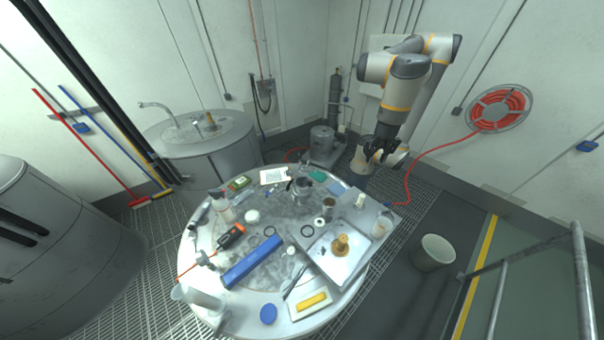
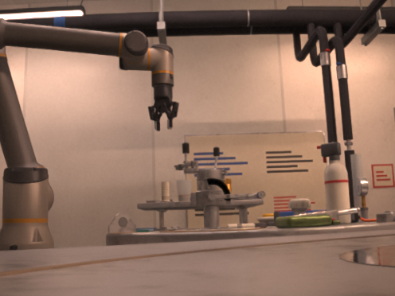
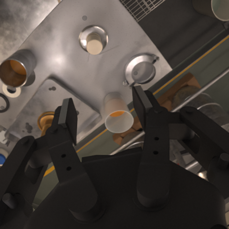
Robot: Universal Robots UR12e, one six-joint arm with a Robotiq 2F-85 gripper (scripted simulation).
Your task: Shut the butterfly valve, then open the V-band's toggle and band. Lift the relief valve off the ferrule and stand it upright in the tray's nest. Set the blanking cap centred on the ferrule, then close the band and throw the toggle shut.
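Note:
The relief valve (image 1: 302,187) stands on the ferrule at the far side of the round table, with the V-band around its base and a long lever (image 2: 239,195) reaching out to one side. The brass-coloured piece (image 1: 340,244) stands upright on the steel tray (image 1: 337,248) at the table's right. A small cream cylinder (image 3: 94,45) sits in a round recess of the tray's raised plate, next to a round steel cap (image 3: 140,70). My gripper (image 1: 382,150) hangs high above the table's far right edge, well away from the valve. It is open and holds nothing.
A translucent cup (image 3: 117,117) stands at the tray's corner below my fingers, and a bucket (image 1: 433,252) sits on the floor to the right. A blue bar (image 1: 251,260), spray bottle (image 1: 222,205), O-rings and small tools crowd the tabletop. A red hose (image 1: 415,165) trails across the floor.

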